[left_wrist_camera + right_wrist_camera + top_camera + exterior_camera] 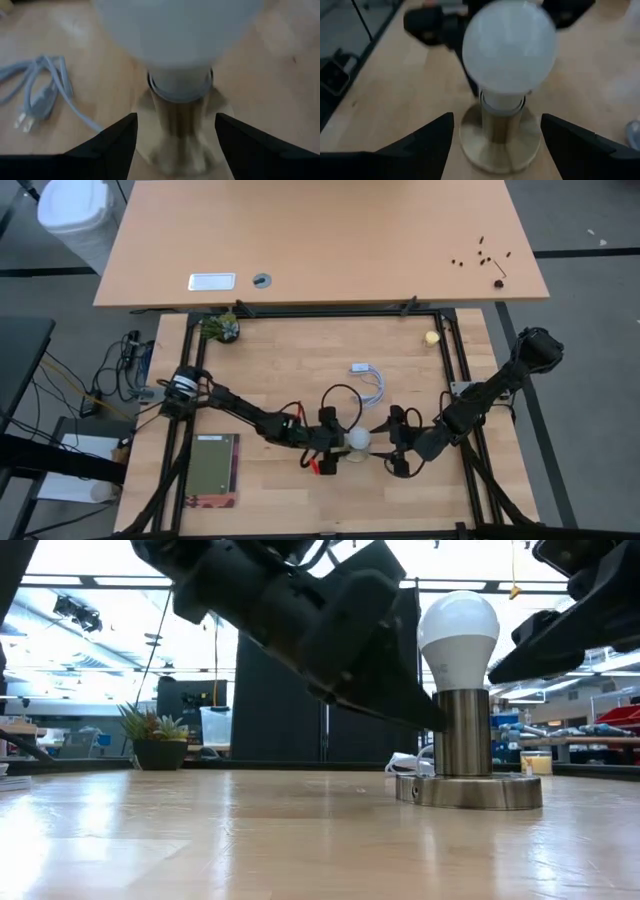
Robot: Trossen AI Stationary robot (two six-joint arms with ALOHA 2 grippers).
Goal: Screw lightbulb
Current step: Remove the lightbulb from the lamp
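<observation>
The white frosted lightbulb (458,628) stands upright with its base in a brushed-metal socket (462,735), whose round disc foot (470,790) rests on the wooden table. My left gripper (176,145) is open at the socket's left, slanting down, one finger on either side of the socket stem (177,125) with a gap at each side. My right gripper (497,145) is open at the bulb's right, a little back from the lightbulb (509,45), with its fingers wide of the foot. In the high view the lightbulb (358,440) sits between the two grippers.
A coiled white cord with a plug (368,378) lies behind the socket. A small potted plant (222,328) stands at the far left and a small yellowish jar (431,337) at the far right. A green pad (213,468) lies near left. Bare wood lies toward the near edge.
</observation>
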